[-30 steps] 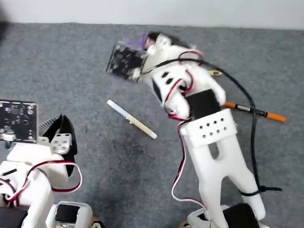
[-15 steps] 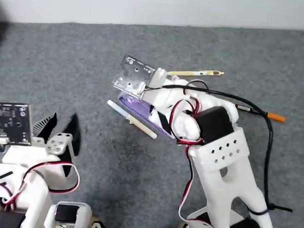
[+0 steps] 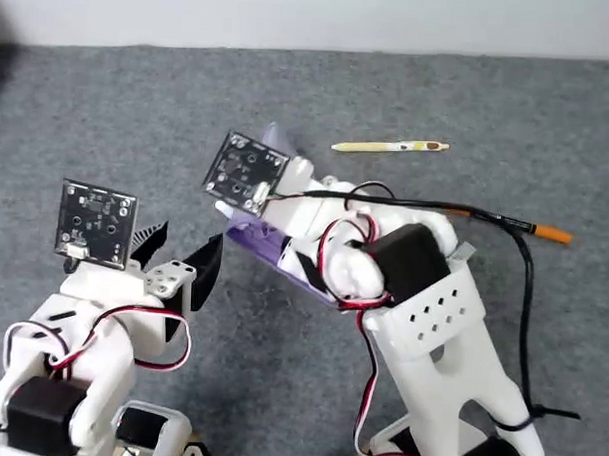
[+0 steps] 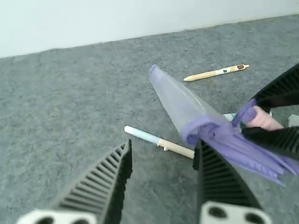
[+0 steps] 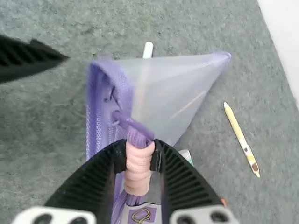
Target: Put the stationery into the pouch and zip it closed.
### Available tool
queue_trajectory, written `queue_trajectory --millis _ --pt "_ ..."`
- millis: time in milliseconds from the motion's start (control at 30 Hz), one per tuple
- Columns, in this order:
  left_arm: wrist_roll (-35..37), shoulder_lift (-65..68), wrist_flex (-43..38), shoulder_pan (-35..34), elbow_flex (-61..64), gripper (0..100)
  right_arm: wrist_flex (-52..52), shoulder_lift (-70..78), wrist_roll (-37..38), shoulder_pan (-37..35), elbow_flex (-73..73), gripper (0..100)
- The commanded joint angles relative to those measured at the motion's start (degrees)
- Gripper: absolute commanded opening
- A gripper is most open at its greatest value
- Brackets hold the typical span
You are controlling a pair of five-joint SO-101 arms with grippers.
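My right gripper (image 5: 138, 156) is shut on the pink pull tab (image 5: 137, 168) of a translucent purple pouch (image 5: 163, 88). It holds the pouch (image 3: 269, 245) tilted above the carpet at mid-table. My left gripper (image 4: 162, 154) stands open just in front of the pouch (image 4: 187, 107), its fingers apart from it; from above the left gripper (image 3: 178, 256) is to the pouch's left. A cream pen with a blue cap (image 4: 159, 141) lies on the carpet under the pouch. A yellow pen (image 3: 389, 146) lies farther back, and an orange pen (image 3: 540, 231) lies at the right.
Grey carpet (image 3: 108, 111) covers the table, and a white wall runs along its far edge. The right arm's black cable (image 3: 485, 216) crosses over the orange pen. A small white and green object (image 5: 185, 155) lies beside the pouch.
The right arm has carried the pouch from the back of the table nearer, over the blue-capped pen. The left arm has swung right and forward toward the pouch.
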Motion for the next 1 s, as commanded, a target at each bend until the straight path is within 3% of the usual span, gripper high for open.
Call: queue_trajectory --millis 0,200,500,700,967 --pt "-1.05 0.97 -1.58 0.44 0.13 21 0.31 -1.54 -0.79 -1.01 -0.18 0.8" --pt "-1.05 0.97 -2.02 0.53 3.3 21 0.4 -1.54 -0.79 -2.68 -0.18 0.8" --pt "-1.05 0.97 -9.14 0.62 10.59 21 0.48 -1.54 -0.88 -3.65 -0.18 0.8" --pt "-1.05 0.97 -10.37 5.63 13.41 21 0.48 -1.54 -0.88 -3.82 -0.18 0.8" --pt "-0.97 0.97 -14.24 6.33 16.31 21 3.12 -2.07 -0.88 -3.82 -0.18 0.8"
